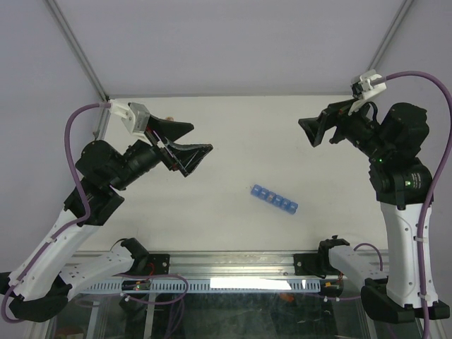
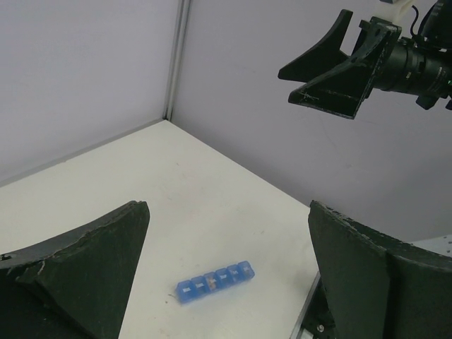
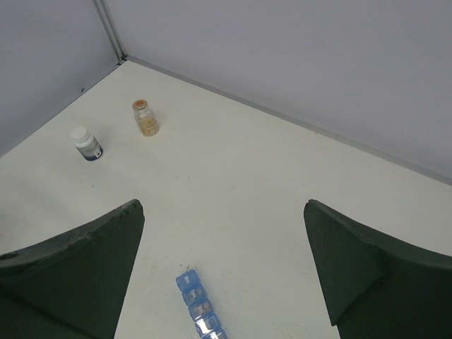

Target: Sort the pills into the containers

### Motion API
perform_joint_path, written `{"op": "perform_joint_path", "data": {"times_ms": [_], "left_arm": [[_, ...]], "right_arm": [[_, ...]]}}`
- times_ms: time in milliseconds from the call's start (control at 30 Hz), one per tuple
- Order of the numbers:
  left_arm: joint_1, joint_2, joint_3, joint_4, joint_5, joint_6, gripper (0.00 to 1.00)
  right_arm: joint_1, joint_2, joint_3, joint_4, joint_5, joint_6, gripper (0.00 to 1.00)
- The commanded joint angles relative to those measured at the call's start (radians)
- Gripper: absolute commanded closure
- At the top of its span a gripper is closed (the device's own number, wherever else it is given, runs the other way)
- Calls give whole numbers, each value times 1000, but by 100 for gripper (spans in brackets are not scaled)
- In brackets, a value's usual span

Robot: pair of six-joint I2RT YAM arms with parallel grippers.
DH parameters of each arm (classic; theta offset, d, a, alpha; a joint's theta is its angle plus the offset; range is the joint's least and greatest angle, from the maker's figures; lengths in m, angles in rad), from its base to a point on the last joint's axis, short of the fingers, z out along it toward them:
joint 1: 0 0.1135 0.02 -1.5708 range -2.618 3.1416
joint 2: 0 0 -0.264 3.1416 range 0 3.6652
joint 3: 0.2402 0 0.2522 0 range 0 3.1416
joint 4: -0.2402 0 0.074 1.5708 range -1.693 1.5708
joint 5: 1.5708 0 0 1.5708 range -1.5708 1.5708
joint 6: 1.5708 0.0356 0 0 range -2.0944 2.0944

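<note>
We see the blue pill organiser strip (image 1: 275,201) lying flat on the white table (image 1: 282,127), a little toward 4 o'clock of the table's middle in the top view. Its single row of compartments runs from 10 o'clock to 4 o'clock. The lids look down, and we cannot tell what is inside. Nothing touches the strip.

The left gripper (image 1: 201,138) hangs in the air at about 10 o'clock of the strip and well apart from it. Its two fingers are spread wide with nothing between them. In its own wrist view the strip (image 2: 214,281) shows low between the fingers.

The right gripper (image 1: 308,133) hangs at about 1 o'clock of the strip, jaws also parted and empty.

In the right wrist view, an amber bottle (image 3: 145,117) stands upright far off toward 11 o'clock of the strip (image 3: 200,308). A white-capped bottle (image 3: 87,143) stands near it, at its 8 o'clock.
</note>
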Motion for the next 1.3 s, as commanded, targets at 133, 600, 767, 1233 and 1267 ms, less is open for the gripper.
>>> {"op": "perform_joint_path", "data": {"times_ms": [133,600,767,1233,1267], "left_arm": [[-1,11,26,12,13,8,1],[-1,40,32,27,25,17,1],[-2,46,35,27,25,27,1],[-1,49,33,27,13,43,1],[-1,49,33,27,12,45,1]], "right_arm": [[-9,10,42,-4,-29,11,1],[-9,22,59,-10,-3,30,1],[-11,21,69,-17,7,32,1],[-10,22,76,-22,18,29,1],[-9,22,77,-21,23,29,1]]}}
